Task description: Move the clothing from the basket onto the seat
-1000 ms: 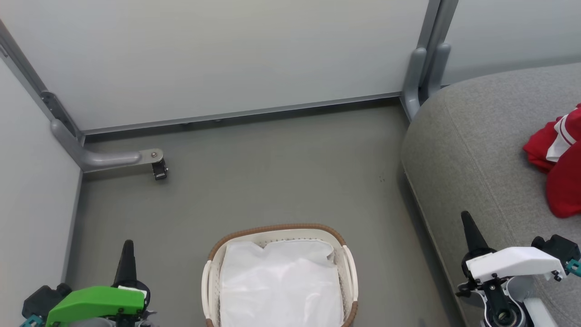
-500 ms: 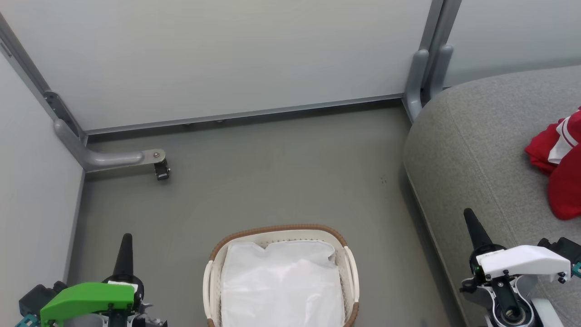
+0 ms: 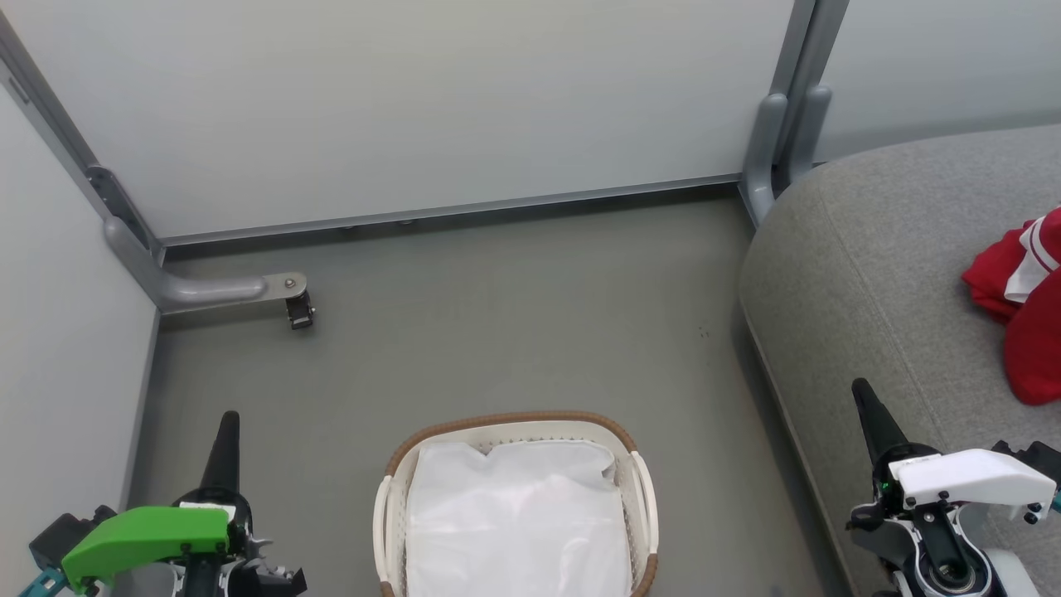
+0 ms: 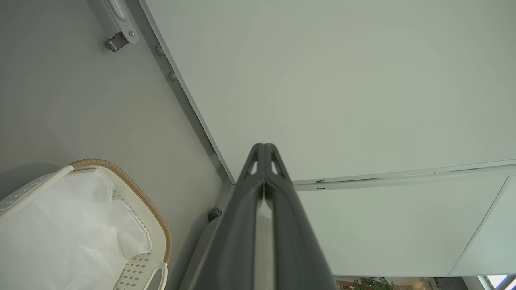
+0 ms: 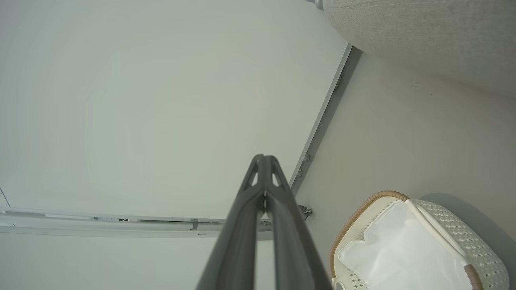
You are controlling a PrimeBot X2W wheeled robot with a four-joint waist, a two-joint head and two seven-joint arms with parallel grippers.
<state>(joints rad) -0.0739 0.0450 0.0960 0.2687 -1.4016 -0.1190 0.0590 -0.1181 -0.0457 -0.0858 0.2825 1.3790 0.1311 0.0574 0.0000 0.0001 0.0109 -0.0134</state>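
Judging from how things lie now, looks all but finished: grey seat [image 3: 862,265] at right; basket [image 3: 506,417] on floor [image 3: 497,315], holding just a white liner [image 3: 514,514]; red clothing [image 3: 1028,365] heaped on seat's far side; left gripper [image 3: 228,423] and right gripper [image 3: 862,391] pressed together, empty, either side of basket.

Red clothing [image 3: 1032,365] lies on the grey seat [image 3: 870,274]; the basket [image 3: 506,418] stands upright nearby

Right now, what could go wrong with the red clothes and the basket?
1. The clothing lies on the seat at the picture's edge, partly cut off, so a piece hanging over could slip off unseen.
2. The basket, with its white liner, stands on the floor between the shut left gripper and right gripper; rolling forward might knock it.
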